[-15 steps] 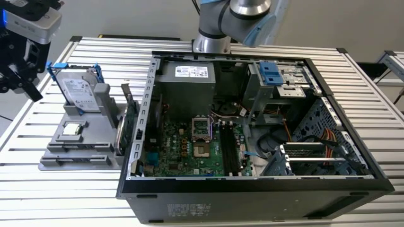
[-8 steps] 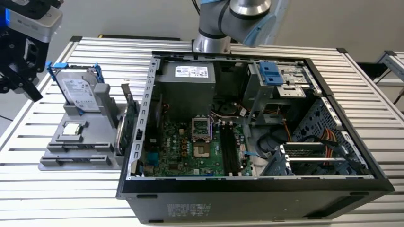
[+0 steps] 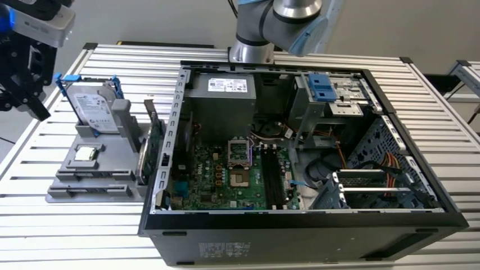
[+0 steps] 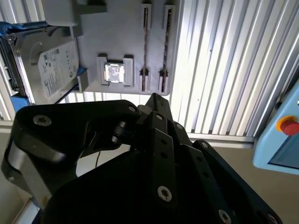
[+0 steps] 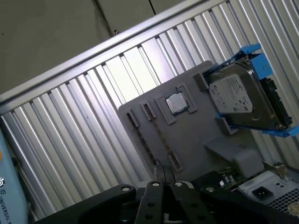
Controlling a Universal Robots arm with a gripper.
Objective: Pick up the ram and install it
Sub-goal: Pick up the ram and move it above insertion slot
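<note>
Pincer (image 5: 160,172) pinched closed, empty, hovering over the grey holder (image 5: 196,135) near the table (image 5: 93,116) edge: one hard drive (image 5: 240,100), one processor chip (image 5: 176,103), two slots (image 4: 166,46). Ram (image 4: 145,46), seemingly, the dark strip edge-up in a slot.

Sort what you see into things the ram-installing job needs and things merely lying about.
Job: ram in the grey holder; motherboard slots; tool.
Lying about: hard drive; processor chip; expansion card.

Hard drive (image 3: 96,111) upright in holder (image 3: 90,188), at exterior view's left of computer case (image 3: 300,236).
</note>
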